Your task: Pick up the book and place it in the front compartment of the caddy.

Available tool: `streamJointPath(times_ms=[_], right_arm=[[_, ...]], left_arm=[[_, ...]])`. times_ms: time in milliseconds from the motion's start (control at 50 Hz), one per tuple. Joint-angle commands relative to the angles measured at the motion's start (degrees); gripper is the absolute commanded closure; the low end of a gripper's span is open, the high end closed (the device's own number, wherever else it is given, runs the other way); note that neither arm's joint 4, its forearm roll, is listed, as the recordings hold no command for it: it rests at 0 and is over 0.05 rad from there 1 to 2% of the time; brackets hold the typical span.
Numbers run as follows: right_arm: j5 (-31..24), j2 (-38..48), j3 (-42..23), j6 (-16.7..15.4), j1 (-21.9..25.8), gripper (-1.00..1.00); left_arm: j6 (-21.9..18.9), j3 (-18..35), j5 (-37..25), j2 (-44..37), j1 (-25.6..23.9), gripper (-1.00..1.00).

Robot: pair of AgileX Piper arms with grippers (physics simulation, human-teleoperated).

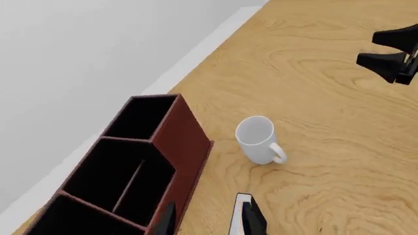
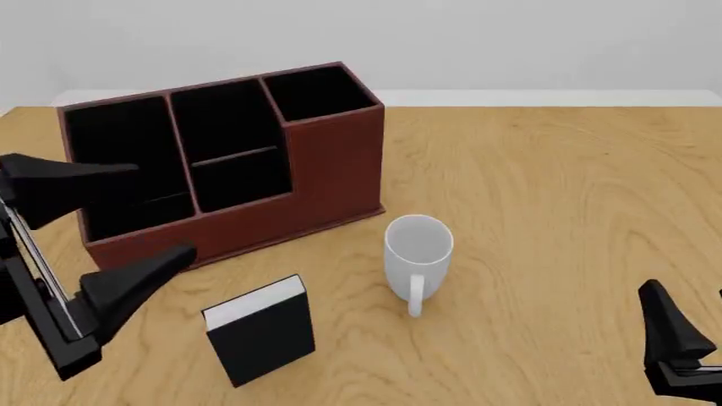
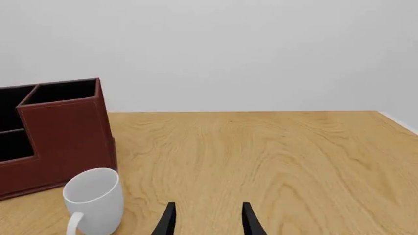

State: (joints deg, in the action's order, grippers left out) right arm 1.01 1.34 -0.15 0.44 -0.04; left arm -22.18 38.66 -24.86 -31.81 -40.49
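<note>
The black book (image 2: 262,328) with white page edges stands upright on the table in front of the caddy (image 2: 327,161), a reddish-brown organiser with black slots. In the left wrist view the caddy (image 1: 186,142) shows, and a white strip of the book (image 1: 241,208) peeks out beside one finger. My left gripper (image 2: 164,211) is open and empty, raised at the near left, left of the book. It also shows in the left wrist view (image 1: 209,223). My right gripper (image 2: 686,296) is open and empty at the near right, far from the book. Its fingers frame bare table in the right wrist view (image 3: 207,220).
A white mug (image 2: 418,254) stands upright right of the book, just in front of the caddy's right end; it also shows in the left wrist view (image 1: 258,139) and the right wrist view (image 3: 95,198). The wooden table (image 2: 564,194) meets a grey wall behind.
</note>
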Motion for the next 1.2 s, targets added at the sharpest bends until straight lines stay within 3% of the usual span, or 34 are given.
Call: streamJointPath(times_ms=[20, 80, 380, 540, 660, 720, 1000, 1200], right_arm=[[-0.1, -0.1, 0.0, 0.0, 0.0, -1.0], [-0.2, -0.1, 0.0, 0.0, 0.0, -1.0], [-0.1, -0.1, 0.0, 0.0, 0.0, -1.0], [-0.1, -0.1, 0.0, 0.0, 0.0, -1.0], [-0.1, -0.1, 0.0, 0.0, 0.0, -1.0], [-0.2, -0.1, 0.0, 0.0, 0.0, -1.0], [0.1, 0.1, 0.0, 0.0, 0.0, -1.0], [0.0, 0.0, 0.0, 0.0, 0.0, -1.0]], left_arm=[[-1.7, 4.5, -3.0, -7.6, -8.9, -1.0], [-1.5, 5.0, -4.0, -7.3, -12.4, -1.0], [-3.4, 3.2, -2.4, -15.9, -10.5, -1.0], [-0.6, 3.1, -4.2, -19.5, -13.2, -1.0], [-1.9, 1.5, -2.3, -19.9, -12.3, -1.0], [-5.1, -0.8, 0.3, -19.9, -10.3, -1.0], [-4.0, -4.2, 3.9, -22.6, -9.6, -1.0], [-6.6, -7.6, 7.6, -23.2, -6.1, -1.0]])
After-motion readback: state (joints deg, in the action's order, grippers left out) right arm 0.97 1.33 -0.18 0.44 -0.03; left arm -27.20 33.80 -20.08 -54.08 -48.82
